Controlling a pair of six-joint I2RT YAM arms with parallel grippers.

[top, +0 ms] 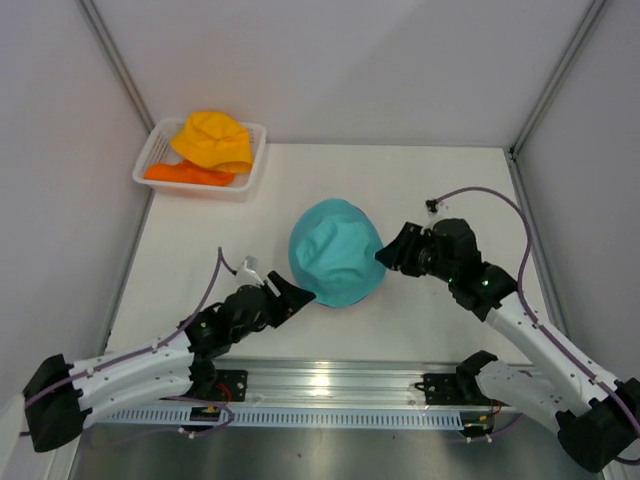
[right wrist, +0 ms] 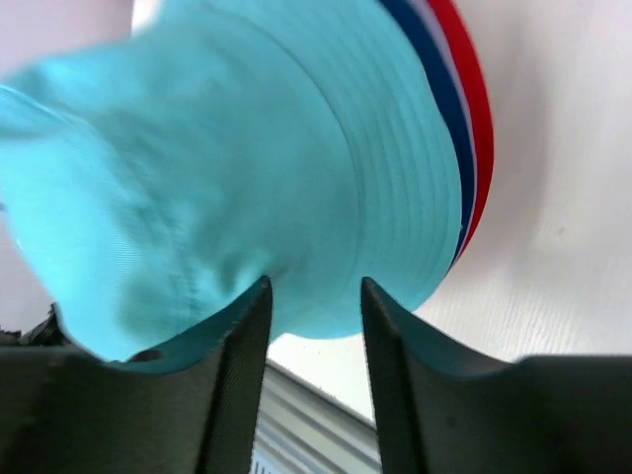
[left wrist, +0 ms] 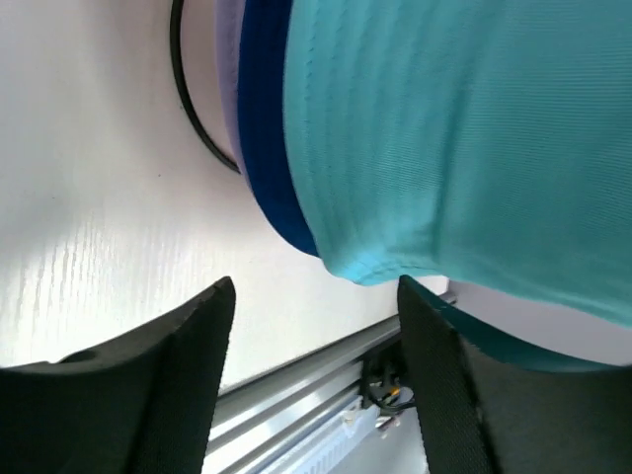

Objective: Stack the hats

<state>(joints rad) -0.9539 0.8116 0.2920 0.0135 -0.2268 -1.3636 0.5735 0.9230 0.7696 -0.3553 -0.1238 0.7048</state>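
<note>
From above, only the teal fabric bucket hat (top: 335,250) shows, at the middle of the white bench (top: 450,190). The wrist views show what lies beneath it: a dark blue fabric brim (left wrist: 262,128), a lilac fabric brim (left wrist: 227,79) and a black wire ring (left wrist: 183,89) from the left, and a red fabric brim (right wrist: 474,128) lowest from the right.

The white slatted plastic basket (top: 250,175) at the far left corner holds a yellow fabric bucket hat (top: 210,140) lying on an orange fabric hat (top: 185,173).

Both arms reach low from the near edge. The left fingers (left wrist: 168,395) are spread wide at the teal brim's near-left edge. The right fingers (right wrist: 232,395) stand apart at its right edge, with the gap empty above the brim.
</note>
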